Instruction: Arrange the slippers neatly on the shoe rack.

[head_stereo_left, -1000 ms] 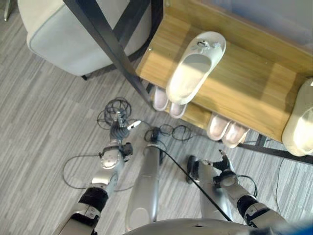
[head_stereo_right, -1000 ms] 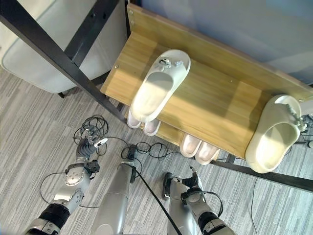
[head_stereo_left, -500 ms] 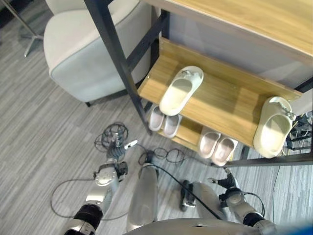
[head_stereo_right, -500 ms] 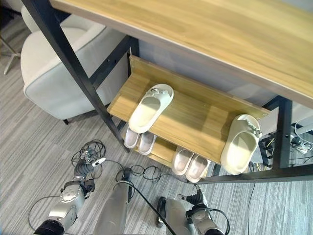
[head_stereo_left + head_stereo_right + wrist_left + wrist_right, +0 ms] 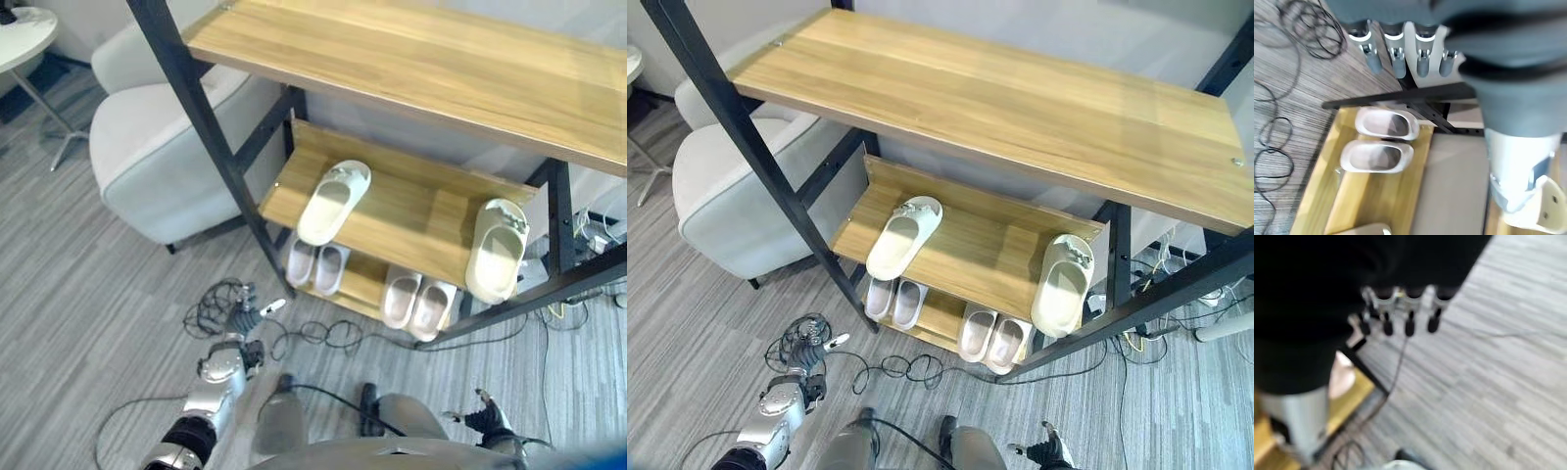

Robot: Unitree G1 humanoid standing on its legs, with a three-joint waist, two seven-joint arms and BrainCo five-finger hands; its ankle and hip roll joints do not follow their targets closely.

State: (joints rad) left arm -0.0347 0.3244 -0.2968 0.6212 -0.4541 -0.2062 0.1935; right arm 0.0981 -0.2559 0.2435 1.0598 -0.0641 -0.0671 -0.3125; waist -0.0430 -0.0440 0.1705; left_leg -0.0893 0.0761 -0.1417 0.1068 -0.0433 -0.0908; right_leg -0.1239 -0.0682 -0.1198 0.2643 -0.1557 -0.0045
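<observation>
Two cream slippers lie apart on the rack's middle shelf [image 5: 411, 211]: one at the left [image 5: 333, 201], one at the right end [image 5: 498, 250], its heel over the front edge. Two pale pairs stand on the bottom shelf, one at the left [image 5: 315, 266] and one at the right [image 5: 419, 299]; the left wrist view shows a pair [image 5: 1383, 139] past the fingers. My left hand [image 5: 235, 328] hangs low over the floor in front of the rack, fingers [image 5: 1396, 46] straight and empty. My right hand [image 5: 485, 416] hangs low at the right, fingers [image 5: 1400, 313] straight, holding nothing.
A pale armchair [image 5: 167, 147] stands just left of the rack's black front post [image 5: 211, 147]. The wide top shelf [image 5: 411, 69] overhangs the lower shelves. A small round table [image 5: 20, 29] is at the far left. Loose cables [image 5: 598, 230] lie behind the rack's right end.
The whole picture has shifted: the camera has risen and drawn back, bringing the top shelf and the full rack into view. The slippers have kept their places; both hands remain low.
</observation>
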